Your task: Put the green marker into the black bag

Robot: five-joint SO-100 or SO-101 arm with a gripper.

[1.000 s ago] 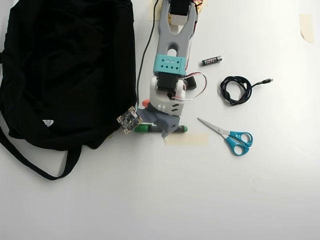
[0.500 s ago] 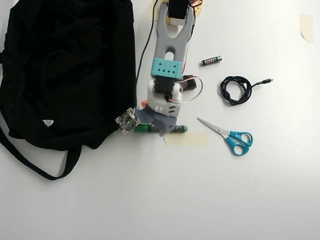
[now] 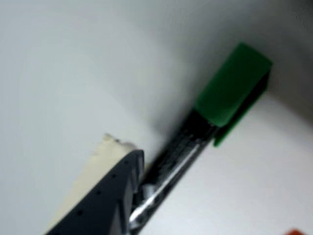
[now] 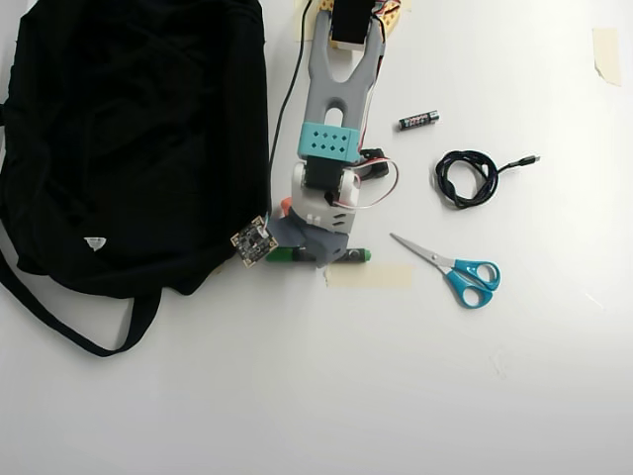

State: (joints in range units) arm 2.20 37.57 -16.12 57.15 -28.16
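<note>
The black bag (image 4: 129, 148) takes up the whole upper left of the overhead view, slumped on the white table (image 4: 396, 396), its strap looping out below and a small white tag on the fabric. The arm (image 4: 331, 109) reaches down from the top edge, just beside the bag's right side. Its gripper (image 4: 321, 255) sits low over the green marker (image 4: 282, 255), which lies flat on the table a little below and right of the bag's lower corner, green cap toward the bag, small green end poking out on the far side. In the wrist view one dark finger (image 3: 105, 200) is pressed right up against the marker's barrel (image 3: 171, 161), but the jaws are still wide open and closing, not yet clamped. Off to the right lie the scissors (image 4: 453, 267) with blue handles, a coiled black cable (image 4: 470, 178), a strip of tape (image 4: 368, 276) just beside the marker, and a small battery (image 4: 418, 120)
</note>
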